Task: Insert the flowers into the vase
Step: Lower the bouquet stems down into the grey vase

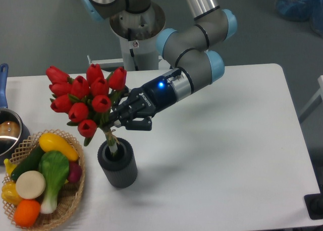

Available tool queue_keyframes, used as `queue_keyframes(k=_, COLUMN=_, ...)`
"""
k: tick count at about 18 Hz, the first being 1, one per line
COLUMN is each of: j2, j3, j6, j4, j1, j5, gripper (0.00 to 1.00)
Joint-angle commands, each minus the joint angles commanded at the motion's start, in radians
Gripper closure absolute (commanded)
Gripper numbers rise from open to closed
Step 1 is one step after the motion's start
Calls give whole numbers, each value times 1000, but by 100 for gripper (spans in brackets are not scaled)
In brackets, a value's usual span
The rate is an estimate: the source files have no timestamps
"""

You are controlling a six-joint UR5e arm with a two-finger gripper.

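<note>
Item 1, flowers (83,101): I see them tilted left above the vase (117,164), stem ends just inside its mouth. Gripper (115,122) jaws clamp the stems above the vase; I judge lowering and release remain.

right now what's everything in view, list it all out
flowers: one bunch, red buds with green leaves, tilted left, stem ends in the vase mouth
vase: one, dark grey, ribbed, front left of table
wicker basket: one, tan, left edge, holding toy vegetables in yellow, green, white, orange
metal pot: one, silver with blue handle, far left, partly cut off
table: one, white
pincer: one, black, shut on the flower stems above the vase
</note>
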Motion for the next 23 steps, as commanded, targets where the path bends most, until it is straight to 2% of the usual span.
queue_keyframes(k=4, j2=-29, j3=11, j6=28, j4=0, j1=-11, j5=2, gripper=83)
queue_keyframes(k=10, j2=-31, j3=-9, j6=25, j4=-1, j1=-14, j5=43, gripper=83)
queue_keyframes(k=23, j2=-68, j3=-18, j6=31, j4=2, j1=-14, j5=41, gripper=83)
